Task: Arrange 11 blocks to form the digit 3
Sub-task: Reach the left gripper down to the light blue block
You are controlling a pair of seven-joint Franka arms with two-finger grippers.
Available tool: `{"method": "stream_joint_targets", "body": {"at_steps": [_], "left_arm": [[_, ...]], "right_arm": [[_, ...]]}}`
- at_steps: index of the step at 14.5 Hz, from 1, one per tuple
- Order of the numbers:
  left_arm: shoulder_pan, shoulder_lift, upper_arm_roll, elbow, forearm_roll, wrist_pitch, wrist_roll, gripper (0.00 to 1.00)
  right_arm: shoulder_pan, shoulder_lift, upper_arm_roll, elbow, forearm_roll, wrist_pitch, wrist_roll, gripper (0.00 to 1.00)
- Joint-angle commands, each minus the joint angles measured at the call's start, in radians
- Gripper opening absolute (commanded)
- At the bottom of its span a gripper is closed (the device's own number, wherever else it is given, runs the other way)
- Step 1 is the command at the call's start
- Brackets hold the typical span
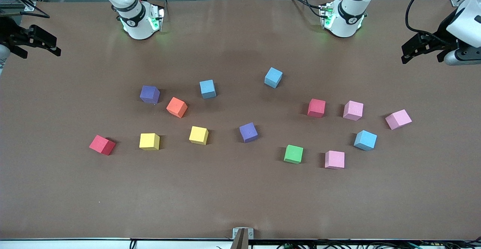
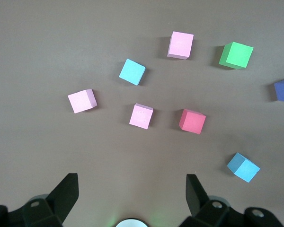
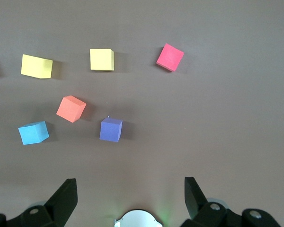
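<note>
Nothing is built yet: the blocks lie scattered and apart on the table (image 1: pixel 67 189), no part of the digit 3 laid.

The right gripper (image 1: pixel 35 40) hangs empty, jaws wide, over the table's edge at the right arm's end. Its closest blocks are the purple block (image 3: pixel 110 129) and orange block (image 3: pixel 71 108).

The left gripper (image 1: pixel 424 47) hangs likewise, wide and empty, at the left arm's end, closest to a pink block (image 2: pixel 82 100).

Next, I judge, one gripper must descend squarely over a chosen block. Both arms run partly out of the front view.
</note>
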Motion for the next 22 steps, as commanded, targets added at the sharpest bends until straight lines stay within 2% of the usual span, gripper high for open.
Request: {"method": "stream_joint_targets", "body": {"at_steps": [1,10,12,14,16,22], "left_arm": [[0.005,-0.003,-0.002,0.014,-0.008,-0.016,0.016,1.00],[-0.003,0.011,-0.007,0.023,-0.015,0.000,0.004,1.00],[-0.002,0.011,-0.059,-0.003,-0.017,0.045,-0.005,1.00],[-0.008,0.011,-0.071,-0.052,-0.030,0.080,-0.036,1.00],[-0.008,0.011,-0.105,-0.118,-0.079,0.131,-0.111,1.00],[-0.009,0.014,-0.249,-0.279,-0.086,0.272,-0.362,1.00]], "right_arm": [[-0.017,-0.016,0.015,-0.005,-0.002,0.008,0.003,1.00],[-0.019,-0.011,0.010,0.007,-0.017,-0.007,0.009,1.00],[-0.017,-0.011,0.012,0.007,-0.017,-0.013,0.007,1.00],[-0.017,-0.011,0.012,0.007,-0.017,-0.015,0.006,1.00],[-0.017,-0.011,0.012,0.007,-0.017,-0.016,0.006,1.00],[-0.017,-0.003,0.012,0.025,-0.014,-0.018,0.015,1.00]]}}
